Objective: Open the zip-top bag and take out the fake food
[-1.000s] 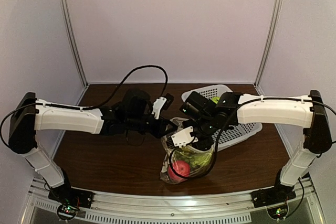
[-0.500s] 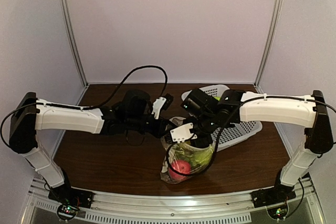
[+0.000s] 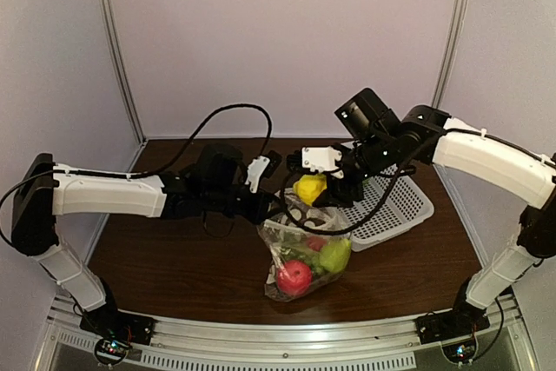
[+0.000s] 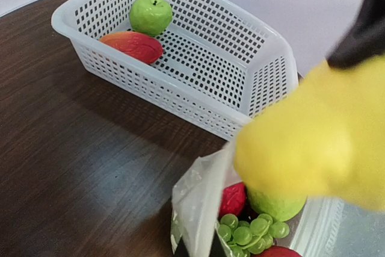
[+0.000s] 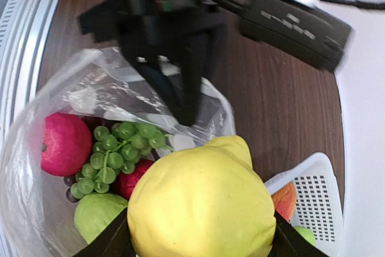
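Observation:
The clear zip-top bag [image 3: 295, 241] stands open on the table near the front middle. My left gripper [image 3: 276, 207] is shut on its left rim and holds the mouth up; its dark fingers [image 5: 187, 97] pinch the plastic [image 4: 197, 200]. My right gripper [image 3: 314, 188] is shut on a yellow lemon [image 3: 308, 187] and holds it above the bag's mouth, close to the basket. The lemon fills the right wrist view [image 5: 201, 206] and shows blurred in the left wrist view [image 4: 313, 142]. Inside the bag lie a red apple [image 3: 294, 276], a green fruit [image 3: 334, 255], green grapes [image 5: 114, 148] and a red piece [image 4: 234, 200].
A white perforated basket [image 3: 395, 210] stands at the right back, just behind the bag. It holds a green apple [image 4: 150, 14] and an orange-red piece [image 4: 132, 46]. The table's front rail runs close below the bag.
My right gripper has risen out of the bag with the yellow lemon and moved back toward the basket. The left gripper has kept its hold on the bag's rim.

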### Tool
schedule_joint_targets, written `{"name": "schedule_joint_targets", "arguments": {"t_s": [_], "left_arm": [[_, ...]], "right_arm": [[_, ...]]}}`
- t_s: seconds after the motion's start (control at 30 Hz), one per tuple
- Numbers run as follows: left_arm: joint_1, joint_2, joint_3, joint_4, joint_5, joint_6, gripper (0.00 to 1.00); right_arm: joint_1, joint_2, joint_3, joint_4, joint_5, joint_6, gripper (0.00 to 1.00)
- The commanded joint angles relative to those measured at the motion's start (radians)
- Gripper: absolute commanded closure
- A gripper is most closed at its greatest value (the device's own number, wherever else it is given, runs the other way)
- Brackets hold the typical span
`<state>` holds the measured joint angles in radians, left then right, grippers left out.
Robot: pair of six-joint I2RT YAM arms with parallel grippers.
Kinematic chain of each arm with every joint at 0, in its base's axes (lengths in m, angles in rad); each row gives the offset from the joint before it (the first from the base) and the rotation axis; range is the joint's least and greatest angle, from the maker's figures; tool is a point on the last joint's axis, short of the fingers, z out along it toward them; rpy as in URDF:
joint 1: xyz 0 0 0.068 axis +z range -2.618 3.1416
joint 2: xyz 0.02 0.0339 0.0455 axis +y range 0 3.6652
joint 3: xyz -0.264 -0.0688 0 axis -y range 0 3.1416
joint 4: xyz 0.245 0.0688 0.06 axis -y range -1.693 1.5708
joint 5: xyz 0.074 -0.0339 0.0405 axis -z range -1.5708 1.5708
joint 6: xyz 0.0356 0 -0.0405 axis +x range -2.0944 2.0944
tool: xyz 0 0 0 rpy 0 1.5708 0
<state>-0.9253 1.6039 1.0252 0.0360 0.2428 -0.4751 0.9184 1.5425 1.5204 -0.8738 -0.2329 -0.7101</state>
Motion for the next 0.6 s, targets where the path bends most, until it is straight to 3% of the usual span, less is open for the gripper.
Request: {"name": "schedule_joint_targets", "arguments": {"t_s": [0.0,0.13,0.27,0.57], "left_arm": [[0.005,-0.040,0.026,-0.014,-0.014,0.030,1.00],[0.005,-0.041,0.023,-0.022,-0.020,0.035,1.00],[0.005,-0.044,0.016,-0.021,-0.019,0.033,1.00],[0.006,-0.069,0.005,-0.028,-0.023,0.036,1.00]], "right_arm": [[-0.148,-0.060,0.039,0.066,-0.120,0.130,0.58],[-0.274,-0.087,0.025,0.104,-0.229,0.191,0.58],[-0.374,-0.096,-0.045,0.141,-0.232,0.201,0.59],[-0.520,0.000,-0.200,0.221,0.010,0.123,0.60]]}}
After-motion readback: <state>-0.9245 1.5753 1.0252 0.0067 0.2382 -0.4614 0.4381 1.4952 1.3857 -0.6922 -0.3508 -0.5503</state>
